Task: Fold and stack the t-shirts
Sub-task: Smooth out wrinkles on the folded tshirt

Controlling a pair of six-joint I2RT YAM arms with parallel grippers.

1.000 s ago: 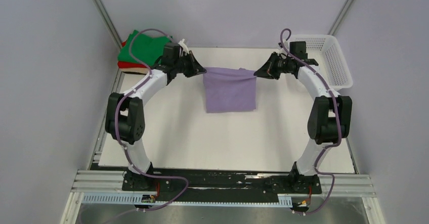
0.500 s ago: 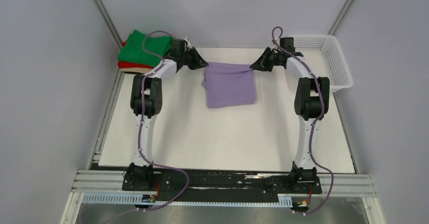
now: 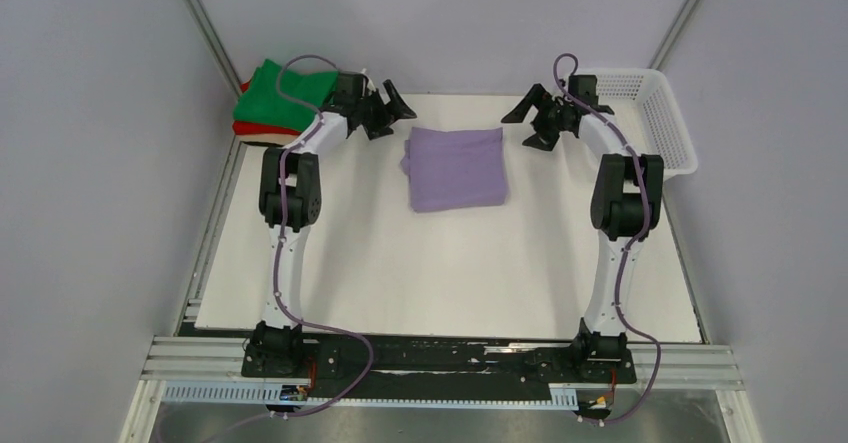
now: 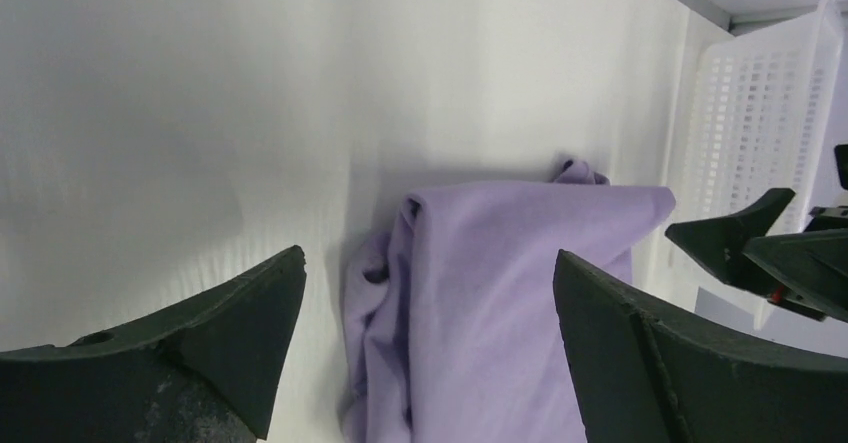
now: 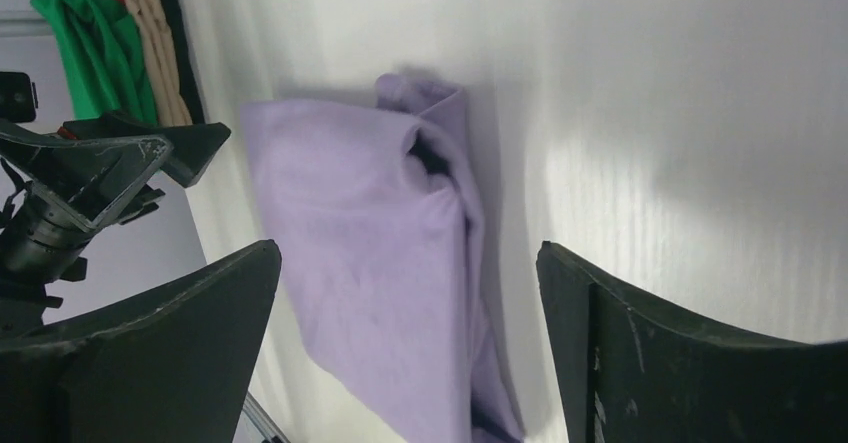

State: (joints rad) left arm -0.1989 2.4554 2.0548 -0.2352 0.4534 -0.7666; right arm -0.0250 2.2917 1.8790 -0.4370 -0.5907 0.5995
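The lavender t-shirt lies folded into a rough rectangle on the white table, toward the far middle. In the left wrist view the lavender shirt has a bunched left edge. My left gripper hovers open just off the shirt's far-left corner, and its jaws hold nothing. Off the far-right corner my right gripper is likewise open and empty. At the far-left corner sits a stack with a green t-shirt on top, a red one and a beige one beneath.
A white plastic mesh basket stands at the far right edge of the table. The enclosure's grey walls rise close on both sides. Both arm bases are bolted to the rail at the near edge.
Both grippers were shut on the lavender shirt's far corners; they have opened and let go. The shirt's far edge has dropped flat onto the table, and both grippers have moved lower and toward the far side.
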